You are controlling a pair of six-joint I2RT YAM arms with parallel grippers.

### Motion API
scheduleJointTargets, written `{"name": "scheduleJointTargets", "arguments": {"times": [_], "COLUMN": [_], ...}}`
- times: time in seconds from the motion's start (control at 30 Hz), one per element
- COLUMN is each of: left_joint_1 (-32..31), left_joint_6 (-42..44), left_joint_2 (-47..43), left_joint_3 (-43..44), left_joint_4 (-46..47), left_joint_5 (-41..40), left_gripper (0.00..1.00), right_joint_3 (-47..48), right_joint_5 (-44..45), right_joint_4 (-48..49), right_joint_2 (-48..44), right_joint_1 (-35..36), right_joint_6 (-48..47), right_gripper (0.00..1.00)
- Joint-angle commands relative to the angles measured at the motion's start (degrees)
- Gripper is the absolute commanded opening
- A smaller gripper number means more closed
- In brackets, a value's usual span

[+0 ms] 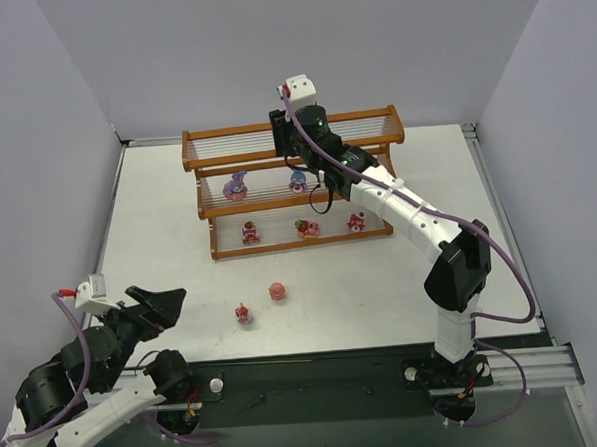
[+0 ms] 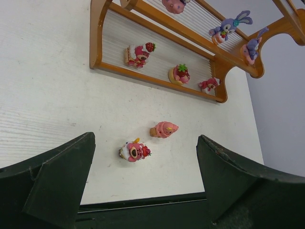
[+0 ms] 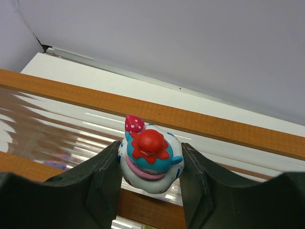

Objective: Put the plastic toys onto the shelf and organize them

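Overhead view of a white desk (image 1: 382, 279) with a three-step shelf (image 1: 224, 136) of orange-brown wood and pale rods at its far middle. The right arm reaches to the shelf's top, farthest tier. There the right pincer (image 3: 151, 164) is pinching a cupcake toy (image 3: 150, 148), held upright over the rods; whether its base touches them cannot be told. The toy has a white and blue body, a pink band, a glossy red blob on top and a small pink strawberry beside it. The step in hand looks like setting this toy on the top tier. The next move probably calls for a short lowering until the base rests, then a release that does not tip it, since the rods give a ribbed footing. Purple bunnies (image 1: 237, 187) stand on the middle tier, and three pink cakes (image 1: 308, 227) sit in a row on the lowest, nearest tier. Two loose pink toys (image 1: 277, 291) lie on the desk in front of the shelf, near each other but apart. The left pincer (image 2: 145, 139) hangs spread and empty over the near left of the desk.
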Motion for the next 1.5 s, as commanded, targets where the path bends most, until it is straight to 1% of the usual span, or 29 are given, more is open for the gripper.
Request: {"name": "scheduleJointTargets", "arguments": {"times": [0.0,0.1,0.13,0.2,0.23,0.4,0.43,0.5,0.6,0.67,0.83,0.9,0.93,1.0,1.03,1.37,1.47], "left_joint_1": [-0.7,-0.9,-1.0,-1.0,-1.1,-1.1,-1.1,-1.1,-1.2,-1.1,-1.2,-1.2,-1.3,-1.2,-1.3,-1.4,-1.4], "left_joint_6": [-0.2,-0.2,-0.1,-0.2,-0.4,-0.4,-0.4,-0.6,-0.7,-0.7,-0.7,-0.7,-0.7,-0.7,-0.7,-0.9,-0.8], "left_joint_2": [-0.8,-0.9,-0.9,-0.9,-1.0,-1.2,-1.2,-1.2,-1.2,-1.3,-1.3,-1.3,-1.3,-1.4,-1.3,-1.6,-1.6], "left_joint_3": [2.0,2.0,2.1,2.0,2.0,2.0,2.1,2.0,2.1,2.1,2.1,2.1,2.2,2.1,2.1,2.0,2.0], "left_joint_4": [-0.2,-0.2,-0.3,-0.3,-0.4,-0.5,-0.4,-0.5,-0.6,-0.6,-0.7,-0.7,-0.7,-0.7,-0.7,-0.8,-0.8], "left_joint_5": [-0.8,-0.9,-0.9,-1.0,-1.0,-1.1,-1.1,-1.2,-1.2,-1.3,-1.3,-1.3,-1.4,-1.4,-1.3,-1.4,-1.4], "left_gripper": [0.97,0.97,0.97,0.97,0.97,0.97,0.97,0.97,0.97,0.97,0.97,0.97,0.97,0.97,0.97,0.97,0.97], "right_joint_3": [2.5,2.3,2.0,1.9,1.9,1.9,1.8,1.8,1.8,1.7,1.6,1.6,1.6,1.5,1.2,-0.7,-2.0], "right_joint_5": [1.8,1.9,1.9,2.1,2.1,2.6,2.7,3.0,3.4,3.6,3.5,3.5,3.6,3.5,3.4,3.9,3.9], "right_joint_4": [-3.8,-4.1,-4.0,-4.0,-4.0,-4.0,-4.0,-3.9,-3.8,-3.7,-3.3,-3.4,-3.4,-3.2,-3.2,-3.0,-3.0], "right_joint_2": [1.7,1.6,1.5,1.3,1.3,1.1,1.1,1.1,1.0,1.0,0.6,0.5,0.4,0.2,0.2,-2.6,-4.8], "right_joint_1": [0.2,0.2,0.2,0.2,0.2,0.2,0.2,0.2,0.2,0.2,0.2,0.3,0.3,0.3,0.3,0.9,1.0], "right_joint_6": [0.2,0.4,0.6,0.6,0.6,1.0,1.2,1.2,1.4,1.5,1.9,1.8,1.9,2.0,2.0,2.4,2.7], "right_gripper": [0.00,0.06,0.11,0.16,0.22,0.34,0.38,0.43,0.46,0.50,0.62,0.65,0.68,0.70,0.73,0.75,0.80]}}
